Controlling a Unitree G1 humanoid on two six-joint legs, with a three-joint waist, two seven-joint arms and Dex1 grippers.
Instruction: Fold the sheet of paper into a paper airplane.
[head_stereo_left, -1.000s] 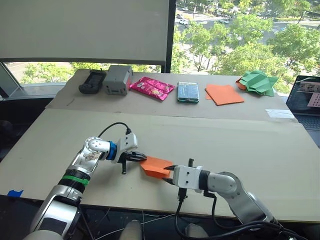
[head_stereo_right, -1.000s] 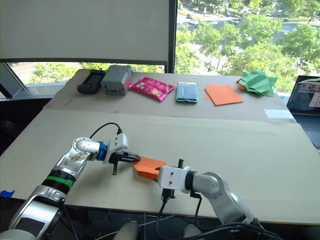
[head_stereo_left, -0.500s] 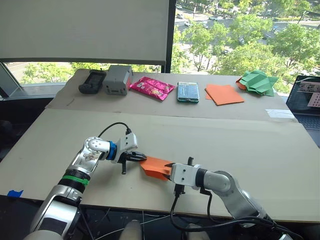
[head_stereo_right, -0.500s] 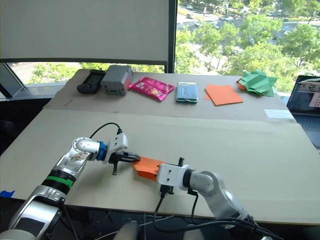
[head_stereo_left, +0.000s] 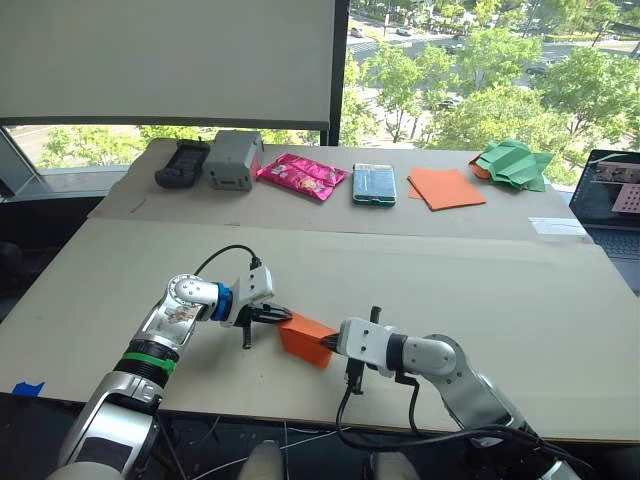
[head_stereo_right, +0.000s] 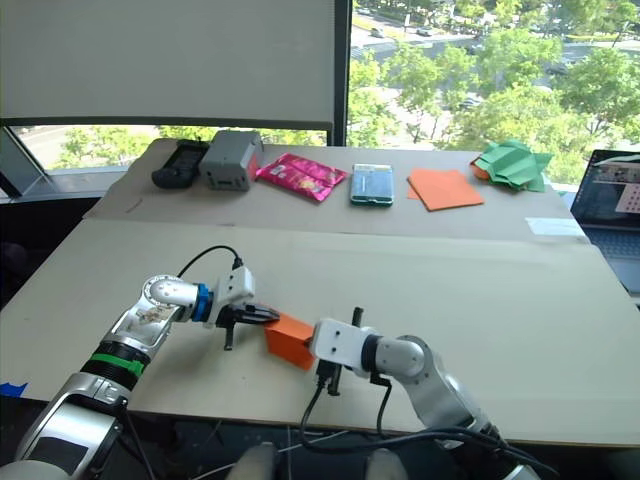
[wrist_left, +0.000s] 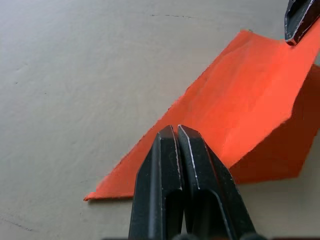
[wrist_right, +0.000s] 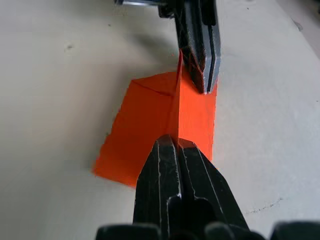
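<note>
One sheet of paper (head_stereo_left: 304, 338), bright orange and partly folded, near the front edge of the counter (head_stereo_left: 480, 300), pinched from both sides: left hand (head_stereo_left: 277, 315) closed on its left corner, right hand (head_stereo_left: 328, 342) closed on its opposite edge. Seen from the right wrist, one flap raised upright between the two hands along a sharp crease, the rest lying flat with a second crease across its far corner. Two counters in all, both tan and board-topped, the farther one (head_stereo_left: 330, 215) set against a large window. Along that far counter, one of each: a black handheld device (head_stereo_left: 182, 163), a grey box (head_stereo_left: 229, 159), a pink wrapper (head_stereo_left: 302, 175), a teal packet (head_stereo_left: 374, 184), a flat orange square (head_stereo_left: 446, 187), a heap of green folded paper (head_stereo_left: 513, 164). One laptop (head_stereo_left: 612, 200) at the right edge. Beyond the glass, green trees and a street below; a pale roller blind (head_stereo_left: 165, 60) drawn over the left part of the window.
</note>
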